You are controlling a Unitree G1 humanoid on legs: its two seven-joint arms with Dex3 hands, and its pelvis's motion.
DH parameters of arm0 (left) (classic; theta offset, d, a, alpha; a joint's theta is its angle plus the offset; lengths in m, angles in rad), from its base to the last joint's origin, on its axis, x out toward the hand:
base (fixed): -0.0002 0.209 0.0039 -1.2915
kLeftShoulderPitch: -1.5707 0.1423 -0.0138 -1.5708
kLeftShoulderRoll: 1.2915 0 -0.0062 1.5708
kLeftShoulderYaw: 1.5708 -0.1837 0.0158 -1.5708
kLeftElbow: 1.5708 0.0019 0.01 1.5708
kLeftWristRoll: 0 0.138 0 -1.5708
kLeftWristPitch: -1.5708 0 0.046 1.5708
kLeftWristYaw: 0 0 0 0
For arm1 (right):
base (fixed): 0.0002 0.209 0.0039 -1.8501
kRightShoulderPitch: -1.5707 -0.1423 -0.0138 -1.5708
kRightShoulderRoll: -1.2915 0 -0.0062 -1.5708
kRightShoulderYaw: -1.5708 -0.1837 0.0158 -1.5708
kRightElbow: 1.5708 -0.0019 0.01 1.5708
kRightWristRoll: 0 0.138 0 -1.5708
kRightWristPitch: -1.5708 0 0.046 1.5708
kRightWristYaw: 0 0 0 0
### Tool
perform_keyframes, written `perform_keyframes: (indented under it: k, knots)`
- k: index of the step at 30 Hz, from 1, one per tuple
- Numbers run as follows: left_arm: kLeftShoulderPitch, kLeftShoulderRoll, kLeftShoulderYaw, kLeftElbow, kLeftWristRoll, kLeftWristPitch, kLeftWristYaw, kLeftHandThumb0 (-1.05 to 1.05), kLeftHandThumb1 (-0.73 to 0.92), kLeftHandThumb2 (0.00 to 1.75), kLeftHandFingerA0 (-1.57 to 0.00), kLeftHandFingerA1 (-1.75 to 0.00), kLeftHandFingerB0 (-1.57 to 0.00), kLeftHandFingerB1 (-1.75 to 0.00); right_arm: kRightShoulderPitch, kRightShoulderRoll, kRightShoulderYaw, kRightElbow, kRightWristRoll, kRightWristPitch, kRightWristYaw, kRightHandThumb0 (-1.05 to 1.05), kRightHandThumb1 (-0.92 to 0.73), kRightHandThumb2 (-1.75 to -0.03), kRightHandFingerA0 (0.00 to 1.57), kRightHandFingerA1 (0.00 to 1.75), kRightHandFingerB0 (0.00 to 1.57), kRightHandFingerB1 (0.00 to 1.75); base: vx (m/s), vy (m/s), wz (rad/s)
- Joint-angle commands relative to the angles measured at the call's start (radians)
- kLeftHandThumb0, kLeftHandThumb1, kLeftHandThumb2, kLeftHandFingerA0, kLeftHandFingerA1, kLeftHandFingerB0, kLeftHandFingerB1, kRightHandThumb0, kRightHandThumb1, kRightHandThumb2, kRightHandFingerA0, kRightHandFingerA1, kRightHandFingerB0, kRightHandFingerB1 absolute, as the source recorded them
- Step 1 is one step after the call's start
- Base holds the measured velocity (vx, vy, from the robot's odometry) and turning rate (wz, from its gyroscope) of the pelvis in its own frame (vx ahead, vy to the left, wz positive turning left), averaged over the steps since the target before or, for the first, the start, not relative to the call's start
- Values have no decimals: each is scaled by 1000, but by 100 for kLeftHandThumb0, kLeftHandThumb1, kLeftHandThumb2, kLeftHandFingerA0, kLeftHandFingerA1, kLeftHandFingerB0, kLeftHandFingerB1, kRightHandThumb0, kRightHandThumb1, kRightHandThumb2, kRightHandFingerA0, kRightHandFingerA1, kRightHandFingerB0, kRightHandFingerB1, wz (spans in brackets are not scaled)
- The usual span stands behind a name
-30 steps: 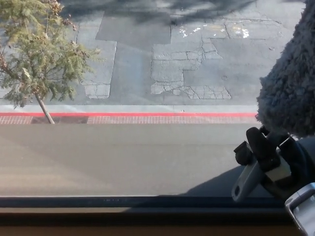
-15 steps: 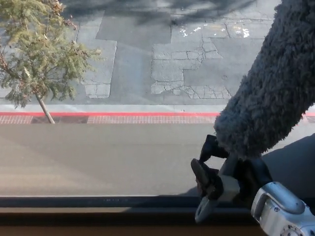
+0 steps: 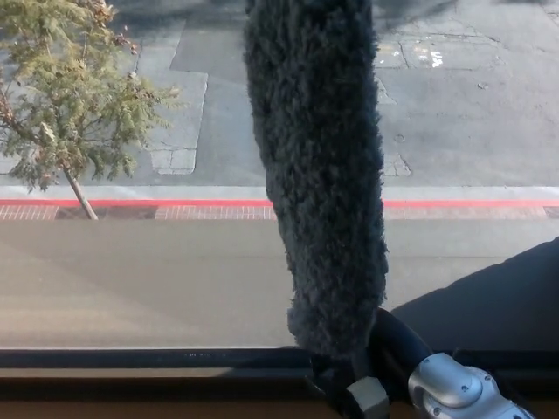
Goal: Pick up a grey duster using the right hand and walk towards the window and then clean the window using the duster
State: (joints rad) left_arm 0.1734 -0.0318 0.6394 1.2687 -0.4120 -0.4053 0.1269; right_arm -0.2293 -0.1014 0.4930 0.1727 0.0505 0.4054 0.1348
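Observation:
A fluffy grey duster (image 3: 319, 166) stands almost upright against the window glass (image 3: 175, 279), running from the top of the head view down to just above the sill. My right hand (image 3: 367, 371) is at the bottom, shut on the duster's handle, with its silver wrist to the right. No left hand shows.
A dark window frame and a brown sill (image 3: 157, 384) run along the bottom. Through the glass lie a street below, a red kerb line (image 3: 175, 202), and a small tree (image 3: 70, 96) at the left. A dark shadow (image 3: 489, 301) falls at the lower right.
My right hand has swung the duster left across the glass, from the right edge to the middle, and the duster has turned from tilted to nearly upright. The hand has dropped lower.

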Motion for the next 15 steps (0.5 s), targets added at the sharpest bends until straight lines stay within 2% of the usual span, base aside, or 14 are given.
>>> perform_keyframes:
  k: [1,3,5,7,8,9,10,11,15]
  knots:
    - [5,24,-5,-2,7,-24,-7,-12,61,90,-99,-119,-87,-96,-37,-45,55,24,-136,-111,27,-41,-41,-166,128,175,113,175,0,0,0]
    - [7,23,-8,-3,8,-29,-10,-13,61,90,-99,-119,-89,-99,-54,-63,76,9,-163,-89,36,-39,-39,-168,123,175,111,175,0,0,0]
    - [8,22,-10,-7,10,-30,-3,-12,62,90,-99,-120,-88,-99,-62,-59,68,2,-158,-56,45,-37,-40,-163,125,175,111,170,0,0,0]
    - [11,21,-9,-9,7,-37,-8,-13,62,91,-97,-120,-87,-97,-80,-58,66,12,-164,-48,61,-40,-38,-167,129,175,112,175,0,0,0]
    - [12,22,-8,-10,6,-35,-6,-14,63,92,-97,-118,-88,-98,-92,-56,63,23,-164,-49,70,-24,-68,-143,144,148,149,150,0,0,0]
    - [12,23,-7,-9,5,-31,-2,-14,63,92,-97,-118,-88,-98,-99,-52,58,30,-162,-47,78,-24,-68,-143,144,148,149,150,0,0,0]
    - [12,24,-7,-11,6,-30,3,-13,61,95,-97,-118,-88,-98,-107,-46,52,37,-160,-42,85,-43,-36,-169,131,175,113,175,0,0,0]
    - [13,25,-8,-10,7,-30,3,-14,62,92,-101,-119,-88,-99,-111,-43,49,39,-159,-39,93,-46,-37,-168,137,175,116,175,0,0,0]
    - [17,29,-16,-7,14,-33,-2,-15,64,88,-100,-120,-87,-99,-112,-30,39,42,-157,-49,116,-46,-35,-169,134,175,113,175,0,0,0]
